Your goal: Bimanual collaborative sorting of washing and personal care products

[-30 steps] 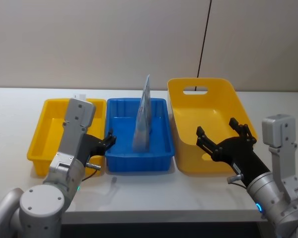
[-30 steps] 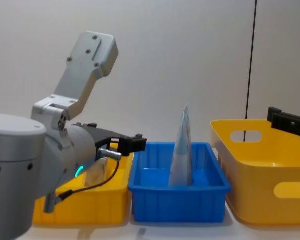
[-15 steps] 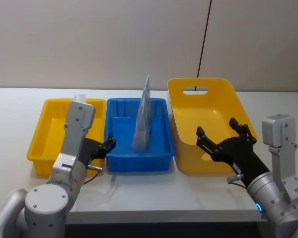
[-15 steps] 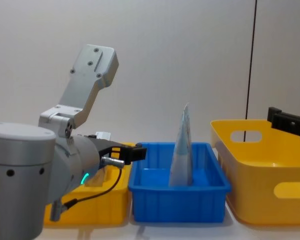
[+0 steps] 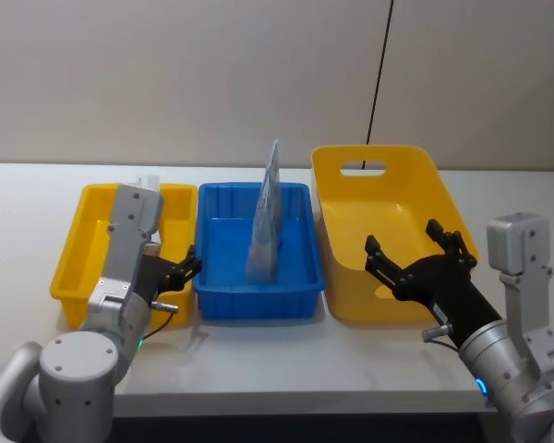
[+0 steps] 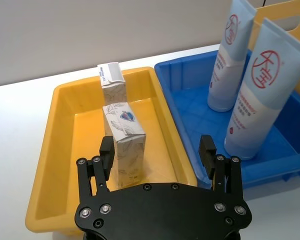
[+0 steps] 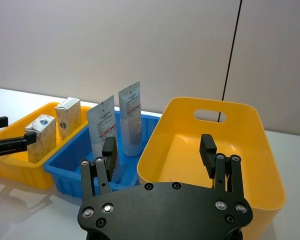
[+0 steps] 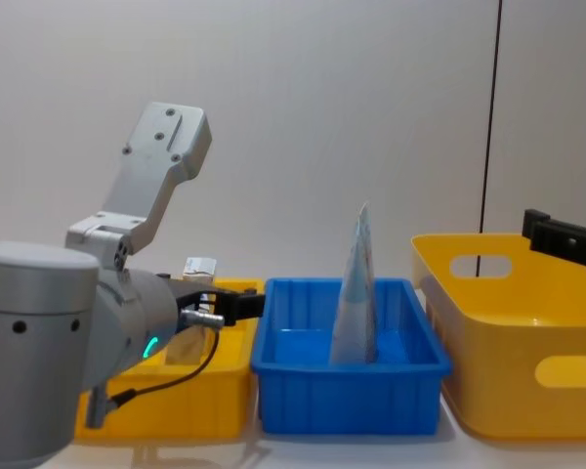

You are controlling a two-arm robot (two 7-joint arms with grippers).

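Note:
Two cream cartons stand in the yellow tray (image 6: 65, 165): a near carton (image 6: 124, 145) with grey leaf print and a blue emblem, and a far carton (image 6: 111, 82) behind it. Two pale blue-grey tubes (image 6: 230, 60) (image 6: 262, 95) stand upright in the blue tray (image 6: 190, 110); the head view shows them edge-on as one tube (image 5: 266, 217). My left gripper (image 5: 183, 268) (image 6: 157, 152) is open and empty at the yellow tray's near right corner, short of the near carton. Over the yellow basket's (image 5: 374, 152) near wall, my right gripper (image 5: 415, 254) (image 7: 158, 149) hangs open and empty.
The three containers sit side by side on a white table (image 5: 286, 360): yellow tray (image 5: 69, 268) on the left, blue tray (image 5: 258, 305) in the middle, large yellow basket on the right. A bare strip of table lies in front of them. A wall stands close behind.
My left gripper has drawn back and to the left, from the blue tray's near left corner to the yellow tray's near right corner. The right arm and the products have not moved.

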